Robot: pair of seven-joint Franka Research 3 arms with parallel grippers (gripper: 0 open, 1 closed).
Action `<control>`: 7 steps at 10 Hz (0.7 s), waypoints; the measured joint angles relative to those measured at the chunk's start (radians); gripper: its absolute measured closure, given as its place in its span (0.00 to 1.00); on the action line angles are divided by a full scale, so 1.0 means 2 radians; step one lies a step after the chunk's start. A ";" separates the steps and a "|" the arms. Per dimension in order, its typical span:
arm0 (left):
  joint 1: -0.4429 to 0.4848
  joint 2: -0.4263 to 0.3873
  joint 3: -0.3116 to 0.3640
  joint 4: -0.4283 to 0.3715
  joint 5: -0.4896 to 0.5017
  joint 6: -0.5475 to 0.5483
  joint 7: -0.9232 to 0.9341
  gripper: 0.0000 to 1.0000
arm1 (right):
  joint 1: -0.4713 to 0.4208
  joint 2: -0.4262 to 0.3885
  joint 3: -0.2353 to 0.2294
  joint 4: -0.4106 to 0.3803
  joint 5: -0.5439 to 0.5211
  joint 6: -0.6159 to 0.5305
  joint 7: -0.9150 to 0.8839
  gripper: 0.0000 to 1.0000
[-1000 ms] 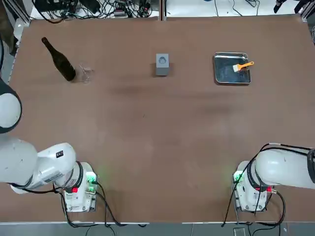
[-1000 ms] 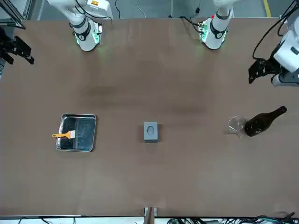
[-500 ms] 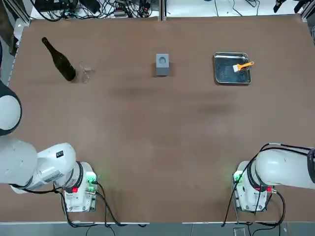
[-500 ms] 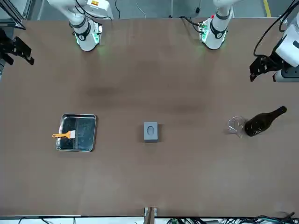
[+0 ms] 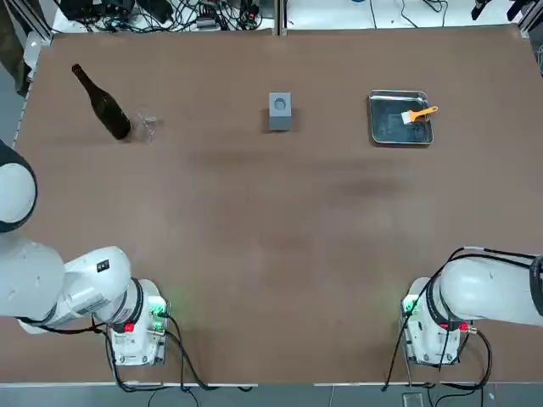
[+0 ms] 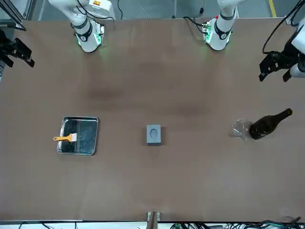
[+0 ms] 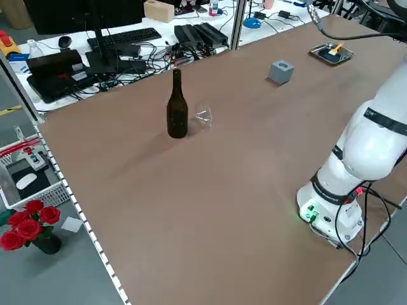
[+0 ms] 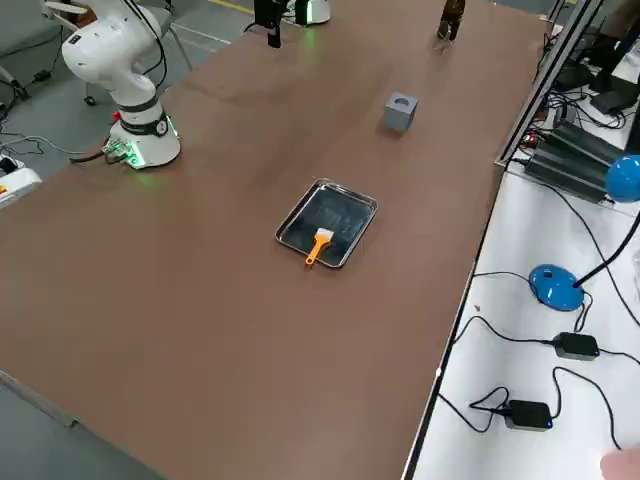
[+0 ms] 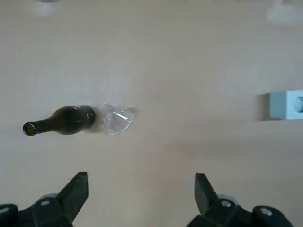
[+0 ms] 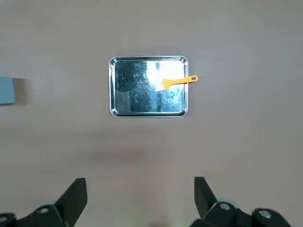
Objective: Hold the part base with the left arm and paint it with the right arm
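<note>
The part base (image 5: 279, 111) is a small grey block with a round hole in its top, standing alone at the table's far middle (image 6: 153, 134). My left gripper (image 6: 274, 70) hangs open high above the table's left side, short of the bottle, with nothing between its fingers (image 9: 78, 188); its wrist view catches the part base (image 9: 286, 105) off to one side. At the right side my right gripper (image 6: 20, 51) also hangs open and empty, high above the table, and its fingers (image 10: 78, 191) frame the metal tray (image 10: 116, 110) far below.
A shiny metal tray (image 5: 374, 136) at the far right holds an orange-handled brush (image 5: 419, 113). At the far left a dark bottle (image 5: 102, 103) stands beside a small clear glass (image 5: 146, 127). Cables and desks line the table's far edge.
The left gripper has drifted a little outward to the robot's left and back toward its base. The right arm, part base, tray and brush have not moved.
</note>
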 joint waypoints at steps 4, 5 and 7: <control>-0.106 0.011 0.115 0.029 -0.004 -0.038 0.000 0.01 | 0.000 0.000 0.000 0.000 0.000 -0.001 0.000 0.00; -0.128 0.011 0.132 0.030 -0.004 -0.040 -0.003 0.01 | 0.000 0.000 0.000 -0.001 0.000 -0.002 0.000 0.00; -0.138 0.012 0.141 0.030 -0.004 -0.042 -0.006 0.01 | 0.000 0.000 0.000 -0.001 0.000 -0.002 0.000 0.00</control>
